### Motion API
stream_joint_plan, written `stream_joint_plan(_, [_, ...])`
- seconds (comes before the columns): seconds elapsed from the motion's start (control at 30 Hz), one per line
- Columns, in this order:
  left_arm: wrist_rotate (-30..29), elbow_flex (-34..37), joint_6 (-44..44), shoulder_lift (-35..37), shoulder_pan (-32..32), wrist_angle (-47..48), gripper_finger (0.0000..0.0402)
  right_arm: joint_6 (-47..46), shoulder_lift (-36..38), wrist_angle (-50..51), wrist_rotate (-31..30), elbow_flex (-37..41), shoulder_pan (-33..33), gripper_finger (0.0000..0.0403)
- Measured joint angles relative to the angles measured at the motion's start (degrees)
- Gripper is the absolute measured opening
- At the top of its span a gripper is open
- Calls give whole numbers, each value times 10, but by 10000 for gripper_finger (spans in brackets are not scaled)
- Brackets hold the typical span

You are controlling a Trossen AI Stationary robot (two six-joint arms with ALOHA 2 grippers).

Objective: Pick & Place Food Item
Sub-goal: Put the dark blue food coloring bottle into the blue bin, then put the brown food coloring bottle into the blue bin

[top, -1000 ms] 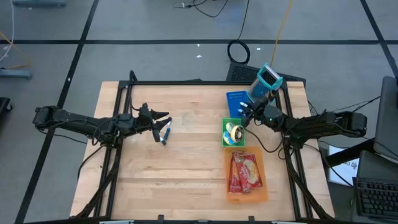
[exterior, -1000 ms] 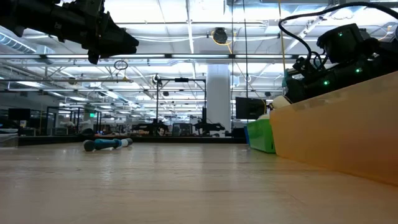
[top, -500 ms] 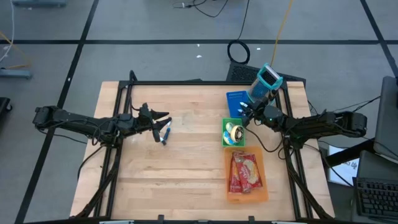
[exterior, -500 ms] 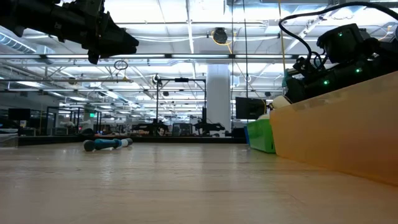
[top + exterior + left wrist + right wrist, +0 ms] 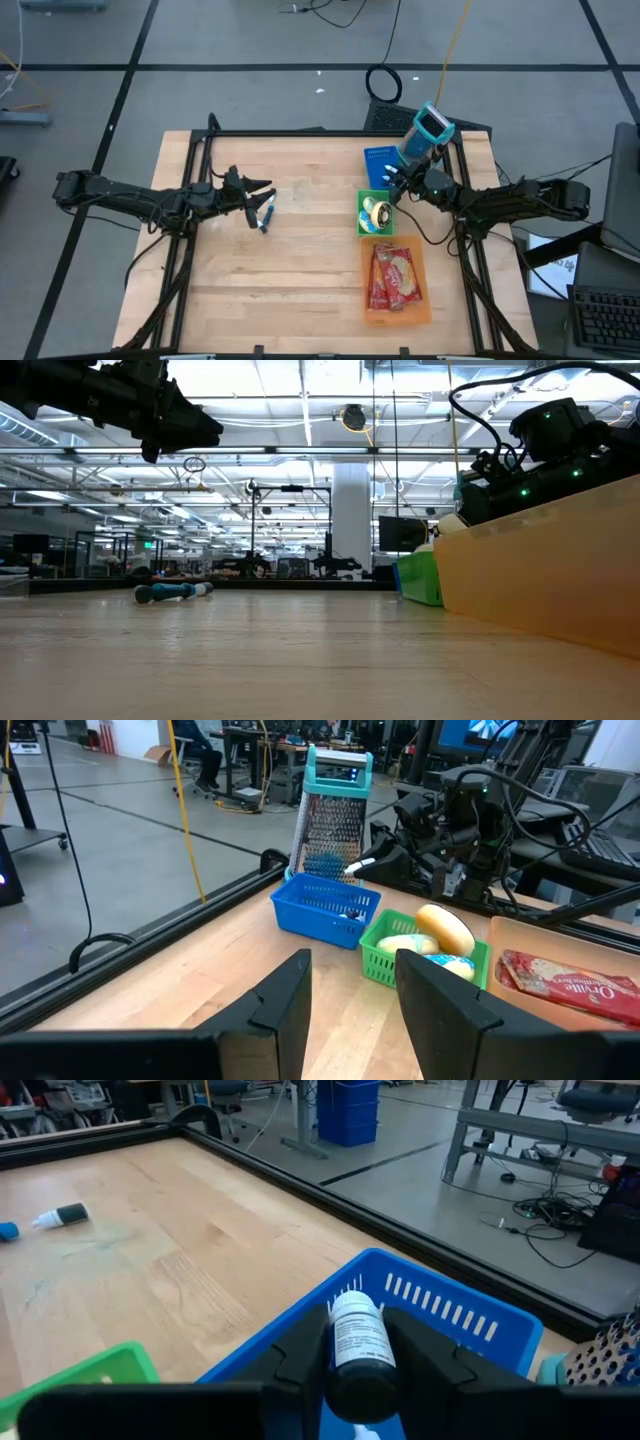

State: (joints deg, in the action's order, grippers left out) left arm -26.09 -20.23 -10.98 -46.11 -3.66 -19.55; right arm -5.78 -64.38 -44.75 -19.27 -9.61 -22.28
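Blue plastic is my target: my right gripper (image 5: 358, 1342) pinches a small dark bottle (image 5: 358, 1348) over the blue basket (image 5: 455, 1315), so I want it lower and centred inside the rim before I let go. My left gripper (image 5: 352, 992) waits parted and empty above the table (image 5: 290, 280).

Evenly bright from overhead ceiling strips (image 5: 300, 405), glaring white in the low view. Soft, faint shadows on the tabletop (image 5: 300, 250). Blurred near foreground in both wrist views.
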Motion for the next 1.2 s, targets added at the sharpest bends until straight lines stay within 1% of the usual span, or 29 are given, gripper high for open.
stream_joint_plan(0.1, [0, 0, 0, 0, 0, 0, 145, -4, 0, 0, 0, 0, 0, 85])
stream_joint_plan(0.2, [0, 0, 0, 0, 0, 0, 145, -10, 0, 0, 0, 0, 0, 96])
stream_joint_plan(0.6, [5, 0, -9, 0, 0, 0, 145, -26, 0, 0, -1, 0, 0, 185])
stream_joint_plan(0.7, [54, 0, -43, 0, 0, 10, 145, -26, 0, 0, -1, 0, 0, 197])
stream_joint_plan(0.8, [146, 0, -65, 0, -1, 24, 145, -26, 0, 0, -1, 0, 0, 202])
stream_joint_plan(0.87, [194, 0, -84, 0, -7, 48, 145, -26, 0, 0, -1, 0, 0, 203])
stream_joint_plan(0.93, [210, 0, -106, -6, -18, 86, 145, -26, 0, 0, -1, 0, 0, 201])
stream_joint_plan(1.1, [188, 0, -166, -47, -52, 194, 145, -25, 0, 0, -1, 0, 0, 196])
stream_joint_plan(1.2, [186, 0, -167, -86, -66, 248, 145, -25, 0, 0, -1, 0, 0, 195])
